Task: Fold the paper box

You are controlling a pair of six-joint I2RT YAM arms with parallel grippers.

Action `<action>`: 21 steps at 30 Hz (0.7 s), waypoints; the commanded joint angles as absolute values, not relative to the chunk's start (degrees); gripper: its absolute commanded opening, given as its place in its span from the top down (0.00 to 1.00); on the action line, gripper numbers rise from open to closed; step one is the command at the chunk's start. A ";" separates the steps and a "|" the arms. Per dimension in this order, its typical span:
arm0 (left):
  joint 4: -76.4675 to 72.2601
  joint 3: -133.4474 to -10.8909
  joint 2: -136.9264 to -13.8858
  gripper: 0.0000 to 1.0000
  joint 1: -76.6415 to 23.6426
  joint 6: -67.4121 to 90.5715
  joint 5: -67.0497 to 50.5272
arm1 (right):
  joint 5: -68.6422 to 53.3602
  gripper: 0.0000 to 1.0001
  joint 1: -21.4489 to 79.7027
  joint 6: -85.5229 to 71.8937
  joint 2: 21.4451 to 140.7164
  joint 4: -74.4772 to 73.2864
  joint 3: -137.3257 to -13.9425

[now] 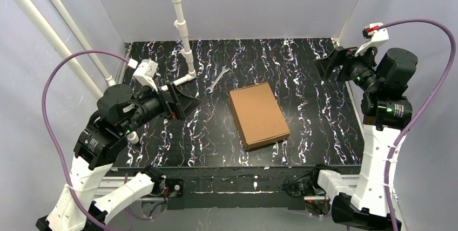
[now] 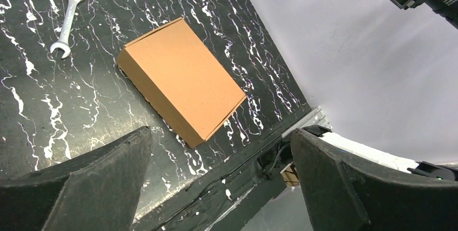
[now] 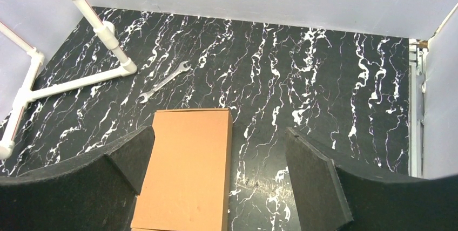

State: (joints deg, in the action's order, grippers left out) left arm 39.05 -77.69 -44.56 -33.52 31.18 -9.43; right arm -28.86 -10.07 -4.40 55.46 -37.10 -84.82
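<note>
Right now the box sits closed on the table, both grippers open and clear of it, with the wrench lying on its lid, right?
No. The wrench lies on the table beside the box, not touching it, as the top view shows. The rest holds: the left gripper and right gripper stand open.

Open tabletop surrounds the box on all four sides, widest to its right and left. A wrench lies near its far-left corner, and a white pipe stands farther left, beyond the wrench.
</note>
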 commanded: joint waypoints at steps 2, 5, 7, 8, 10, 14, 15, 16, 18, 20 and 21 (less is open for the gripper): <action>38.67 -76.55 -44.13 0.02 -33.32 29.91 -8.54 | -28.94 0.02 -10.40 -5.99 54.78 -34.01 -84.42; 38.67 -76.32 -44.04 0.02 -33.31 29.77 -8.44 | -28.75 0.02 -10.46 -6.70 54.91 -33.76 -84.20; 38.61 -76.23 -44.03 0.02 -33.31 29.71 -8.39 | -28.67 0.02 -10.46 -7.06 55.01 -33.59 -84.16; 38.51 -76.15 -44.03 0.02 -33.31 29.63 -8.36 | -28.66 0.02 -10.48 -7.11 55.01 -33.58 -84.07; 38.34 -76.15 -44.12 0.02 -33.31 29.62 -8.35 | -28.37 0.02 -10.46 -7.21 55.05 -33.57 -83.95; 38.20 -75.98 -44.32 0.02 -33.31 29.38 -8.60 | -27.40 0.02 -10.52 -7.53 55.09 -33.48 -83.53; 38.15 -75.89 -44.38 0.02 -33.31 29.29 -8.63 | -27.22 0.02 -10.54 -7.48 55.03 -33.49 -83.48; 38.17 -75.79 -44.38 0.02 -33.31 29.27 -8.69 | -27.17 0.02 -10.55 -7.55 55.02 -33.42 -83.39; 38.06 -75.71 -44.34 0.02 -33.31 29.27 -8.78 | -27.33 0.02 -10.59 -7.81 55.02 -33.35 -83.13; 37.89 -75.52 -44.22 0.02 -33.31 29.35 -8.87 | -27.13 0.02 -10.63 -8.01 54.99 -33.25 -83.04; 37.81 -75.45 -44.21 0.02 -33.31 29.35 -8.88 | -26.96 0.02 -10.63 -8.00 55.01 -33.23 -82.97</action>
State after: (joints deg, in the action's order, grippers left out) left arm 39.00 -76.07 -44.51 -33.52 30.44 -9.23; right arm -27.79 -10.17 -6.94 55.48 -35.90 -83.35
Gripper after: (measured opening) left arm 0.983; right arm 0.983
